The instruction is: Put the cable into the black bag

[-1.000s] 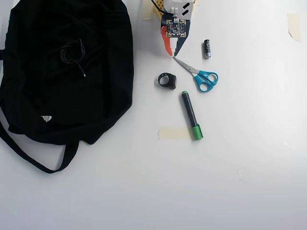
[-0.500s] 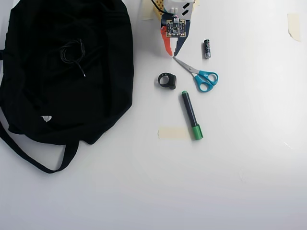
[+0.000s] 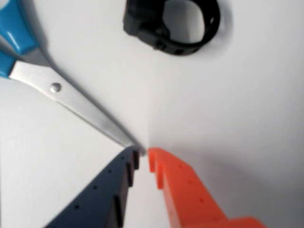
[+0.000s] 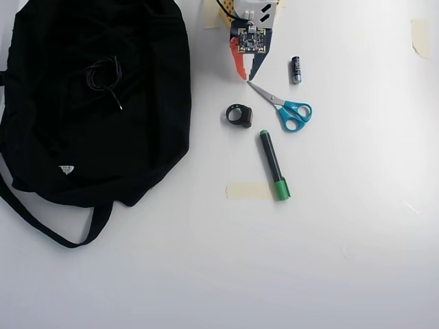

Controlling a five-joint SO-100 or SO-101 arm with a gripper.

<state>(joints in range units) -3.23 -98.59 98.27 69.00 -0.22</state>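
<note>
In the overhead view the big black bag [image 4: 140,137] fills the left side, its strap looping toward the lower left. The cable [image 4: 103,74], a small loose black coil with a short free end, lies on top of the bag's fabric. My gripper [image 4: 247,79] points down near the top centre, well to the right of the bag and apart from the cable. In the wrist view the gripper [image 3: 143,153] shows a dark blue and an orange finger nearly touching, shut with nothing between them. Bag and cable are out of the wrist view.
A thick black ring-shaped object [image 4: 239,115] [image 3: 173,23] lies just below the gripper. Blue-handled scissors [image 4: 285,108] [image 3: 61,95] have their blade tips right at my fingertips. A green marker [image 4: 274,164], a small battery [image 4: 295,70] and a tape strip [image 4: 248,190] lie nearby.
The two fingers have stayed shut. The arm, the cable and the bag have stayed in place.
</note>
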